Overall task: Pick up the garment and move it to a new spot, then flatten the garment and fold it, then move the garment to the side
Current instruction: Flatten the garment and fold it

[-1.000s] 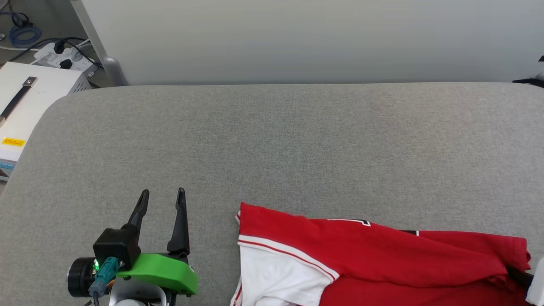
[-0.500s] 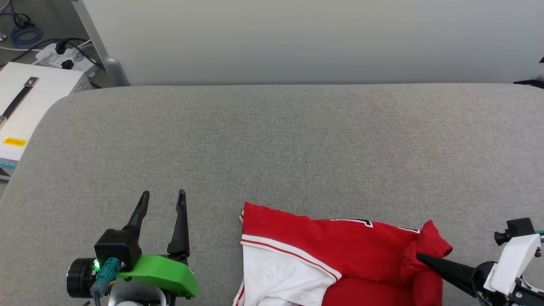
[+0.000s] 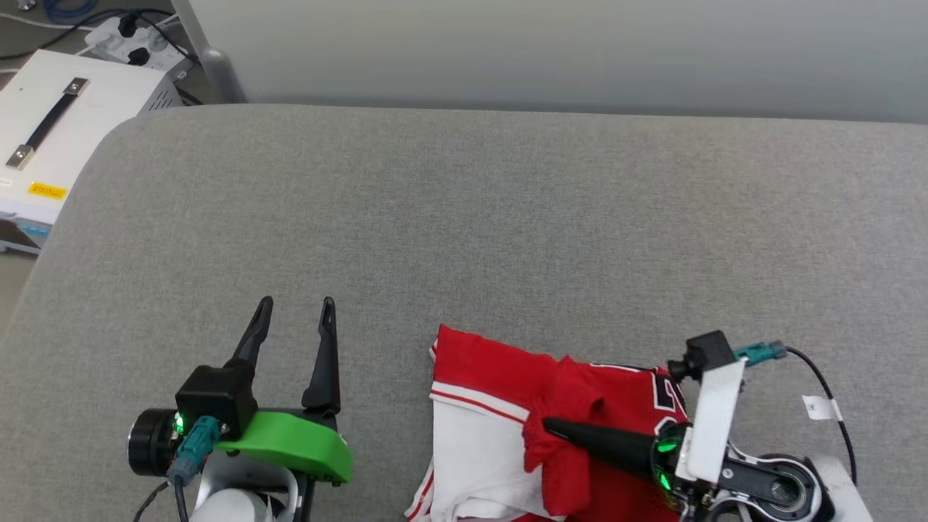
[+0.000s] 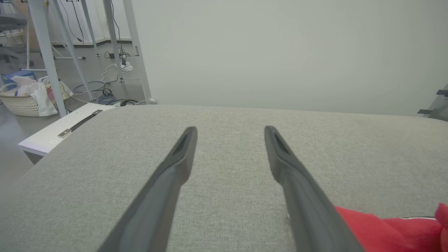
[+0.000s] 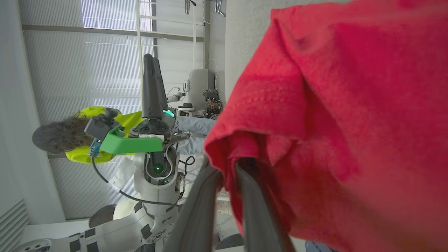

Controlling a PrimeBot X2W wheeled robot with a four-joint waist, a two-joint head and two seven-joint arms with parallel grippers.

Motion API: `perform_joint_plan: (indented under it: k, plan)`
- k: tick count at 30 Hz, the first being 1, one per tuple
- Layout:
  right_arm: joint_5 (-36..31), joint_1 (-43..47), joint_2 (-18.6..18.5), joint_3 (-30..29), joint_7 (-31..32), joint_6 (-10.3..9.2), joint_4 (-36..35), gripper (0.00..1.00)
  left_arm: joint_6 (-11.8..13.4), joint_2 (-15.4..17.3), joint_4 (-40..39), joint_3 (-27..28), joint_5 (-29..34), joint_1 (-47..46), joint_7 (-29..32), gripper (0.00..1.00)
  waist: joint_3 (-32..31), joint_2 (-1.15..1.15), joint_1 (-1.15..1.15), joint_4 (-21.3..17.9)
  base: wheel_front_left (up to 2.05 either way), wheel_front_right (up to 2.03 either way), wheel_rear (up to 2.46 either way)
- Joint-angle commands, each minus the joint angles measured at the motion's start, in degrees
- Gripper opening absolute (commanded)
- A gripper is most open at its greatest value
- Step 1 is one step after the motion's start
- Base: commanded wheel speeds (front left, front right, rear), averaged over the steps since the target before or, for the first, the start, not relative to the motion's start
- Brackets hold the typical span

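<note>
At the near edge of the grey fabric-covered table (image 3: 464, 217), the red jersey T-shirt with white sleeve and striped trim (image 3: 482, 366) lies bunched, a fold pinched in the clenched right gripper (image 3: 552, 426); its black white-outlined print (image 3: 663, 391) shows only partly, unreadable. Left of it the left gripper (image 3: 296, 308) hovers spread wide, empty; the yellow label (image 3: 47, 191) on the white box (image 3: 87, 123) is illegible.

The left gripper (image 3: 297, 304) is made of two long, dark, tapering fingers (image 3: 324, 355). They are fixed on a bright green plastic bracket (image 3: 290, 449) beside a black boxy camera block (image 3: 214, 397). A teal plug (image 3: 194, 448) and a small green light (image 3: 177, 422) are seen there. On the right gripper (image 3: 552, 426) a flat white bracket (image 3: 714, 417), a teal connector (image 3: 760, 353) and a thin black cable (image 3: 810, 365) with a white tag (image 3: 819, 407) are seen.
</note>
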Motion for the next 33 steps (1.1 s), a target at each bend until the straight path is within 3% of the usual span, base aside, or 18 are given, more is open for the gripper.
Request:
perform_joint_plan:
  k: [1, 11, 13, 14, 24, 30, 31, 33]
  plan:
    - [0.5, -1.8, 0.1, 1.8, -1.4, -0.02, 0.4, 0.00, -0.3, -0.3, 0.0, -0.2, 0.5, -1.4, -0.2, 1.00, 2.4, 0.00, 0.00, 1.7, 0.00, 0.00, 0.00]
    - [-2.9, -7.4, 0.1, 13.0, -10.2, -0.02, 6.7, 0.00, -1.3, -1.9, 2.5, -0.6, 0.7, -4.5, -1.7, 1.00, 6.5, 0.00, 0.00, 3.3, 0.00, 0.00, 0.00]
    - [-2.9, -7.9, 0.1, 14.0, -11.1, -0.02, 7.2, 0.78, -1.3, -2.0, 2.9, -0.6, 0.6, -4.7, -1.9, 1.00, 6.6, 0.00, 0.00, 3.1, 0.00, 0.00, 0.00]
    - [-2.8, -8.1, 0.1, 14.4, -11.6, -0.02, 7.3, 1.00, -1.3, -2.0, 3.1, -0.6, 0.6, -4.7, -2.0, 1.00, 6.5, 0.00, 0.00, 3.0, 0.00, 0.00, 0.00]
    - [-4.8, -9.8, -3.3, 18.0, -17.9, -0.02, 0.7, 1.00, -1.7, -1.6, 4.3, -0.6, 0.3, -4.6, -2.3, 1.00, 4.2, 0.00, 0.00, 1.4, 0.00, 0.00, 0.00]
    - [-20.0, -10.7, -9.4, 19.0, -33.5, -0.02, -1.8, 1.00, -1.3, -1.3, 4.8, -0.5, 0.1, -3.7, -2.3, 1.00, 2.4, 0.00, 0.00, 0.1, 0.00, 0.00, 0.00]
    - [-28.6, -10.2, -12.1, 17.5, -40.1, -0.02, -0.2, 1.00, -1.0, -1.2, 5.2, -0.4, 0.0, -3.0, -2.5, 1.00, 1.5, 0.00, 0.00, -0.8, 0.00, 0.00, 0.00]
    - [-33.8, -9.2, -13.2, 15.0, -43.9, -0.02, 1.1, 1.00, -0.9, -1.3, 5.6, -0.3, -0.1, -2.5, -2.7, 1.00, 0.6, 0.00, 0.00, -1.4, 0.00, 0.00, 0.00]
